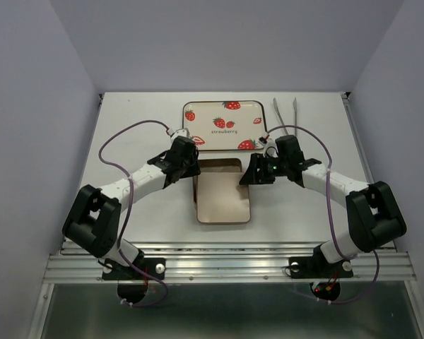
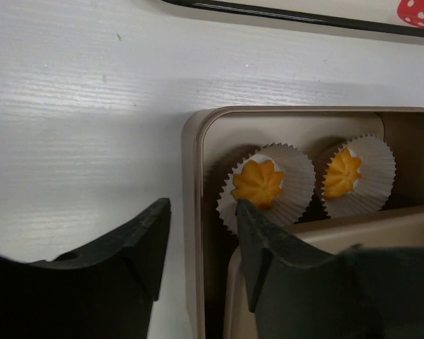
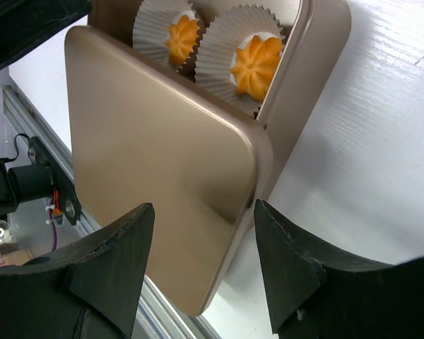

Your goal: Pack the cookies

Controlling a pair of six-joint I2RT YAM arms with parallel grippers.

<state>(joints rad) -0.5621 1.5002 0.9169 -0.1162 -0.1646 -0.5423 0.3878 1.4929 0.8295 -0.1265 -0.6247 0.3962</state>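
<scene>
Two orange-yellow cookies (image 2: 258,182) (image 2: 343,173) sit in white paper cups in the far, uncovered end of a gold tin (image 1: 219,167). They also show in the right wrist view (image 3: 256,65) (image 3: 182,39). A gold lid (image 1: 224,198) (image 3: 155,155) covers the rest of the tin, and any other cookies are hidden. My left gripper (image 2: 201,219) (image 1: 189,164) is open and straddles the tin's left wall (image 2: 192,176). My right gripper (image 3: 203,226) (image 1: 252,171) is open over the lid's right edge, by the tin's right wall (image 3: 318,63).
A strawberry-printed tray (image 1: 205,113) lies just beyond the tin. Metal tongs (image 1: 286,113) lie at the back right. The table's metal front rail (image 1: 226,265) runs along the near edge. Purple walls close in both sides.
</scene>
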